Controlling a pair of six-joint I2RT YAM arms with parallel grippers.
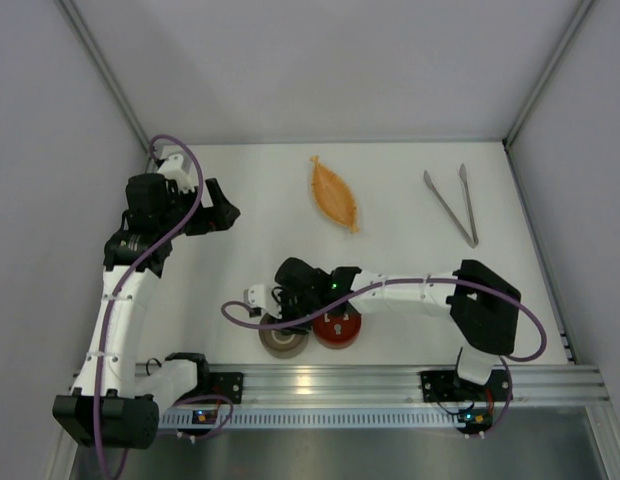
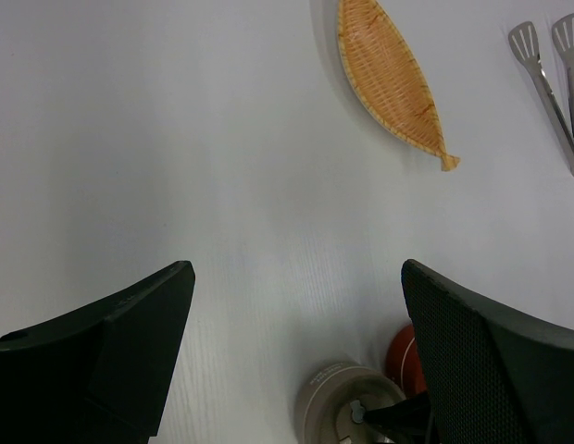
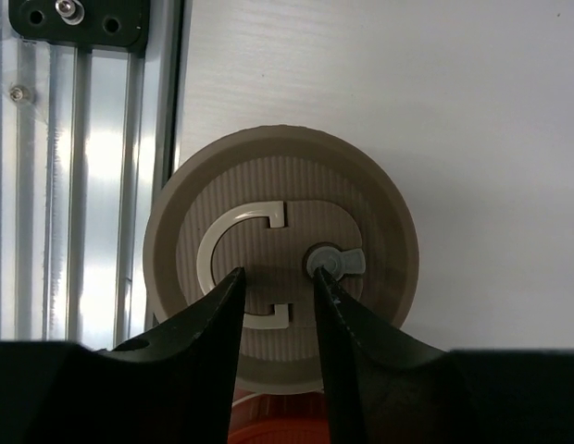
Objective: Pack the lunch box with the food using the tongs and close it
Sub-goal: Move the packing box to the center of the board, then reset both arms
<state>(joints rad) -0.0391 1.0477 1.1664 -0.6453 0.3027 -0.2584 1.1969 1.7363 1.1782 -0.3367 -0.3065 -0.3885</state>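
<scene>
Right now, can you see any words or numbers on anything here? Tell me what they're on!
None: no words, numbers or brand marks can be read on the beige lid, the red round container, the orange dish or the tongs.
The pale curved piece on the lid looks like a fold-down ring, not a letter.

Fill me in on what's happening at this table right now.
The right gripper is down at the beige round lid by the near edge. Its jaws are slightly apart over the lid's middle, gripping nothing that shows. A red round container sits right beside that lid. The left gripper is wide open and empty, hovering over the table further back. The tongs lie untouched at the far right, and the orange leaf-shaped dish lies mid-table. No food shows in any view.
</scene>
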